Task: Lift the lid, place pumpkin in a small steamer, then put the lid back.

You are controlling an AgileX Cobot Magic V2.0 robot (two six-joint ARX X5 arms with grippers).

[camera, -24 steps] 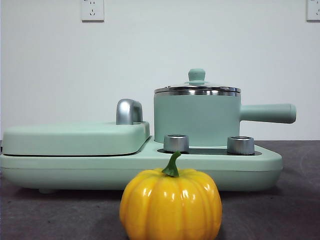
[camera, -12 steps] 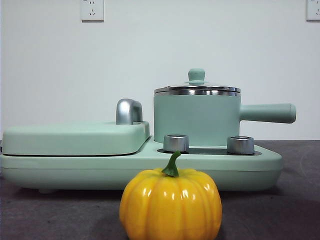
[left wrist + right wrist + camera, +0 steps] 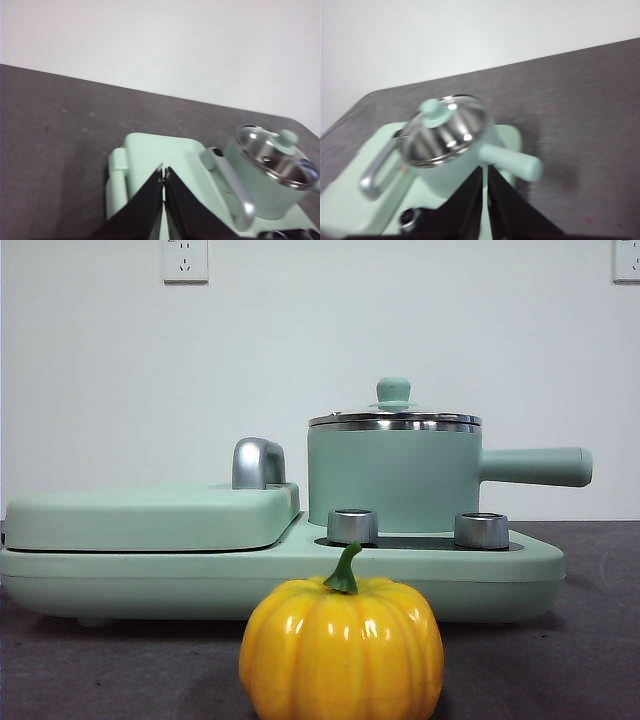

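The yellow-orange pumpkin point(image 3: 342, 652) with a green stem stands on the dark table in front of the cooker in the front view. The mint-green small steamer point(image 3: 393, 478) sits on the cooker's right side, its long handle pointing right. The glass lid point(image 3: 394, 417) with its mint knob rests on it. The steamer also shows in the left wrist view point(image 3: 267, 187) and the right wrist view point(image 3: 457, 172), with the lid point(image 3: 445, 127) on it. My left gripper point(image 3: 163, 172) is shut and empty in the air short of the cooker. My right gripper point(image 3: 485, 170) is shut and empty, in the air short of the cooker.
The wide mint-green cooker base point(image 3: 150, 565) carries a flat griddle cover point(image 3: 150, 515) with a steel handle point(image 3: 257, 462) at the cover's right end, and two steel dials point(image 3: 352, 526) in front of the steamer. Dark table runs around it; a white wall stands behind.
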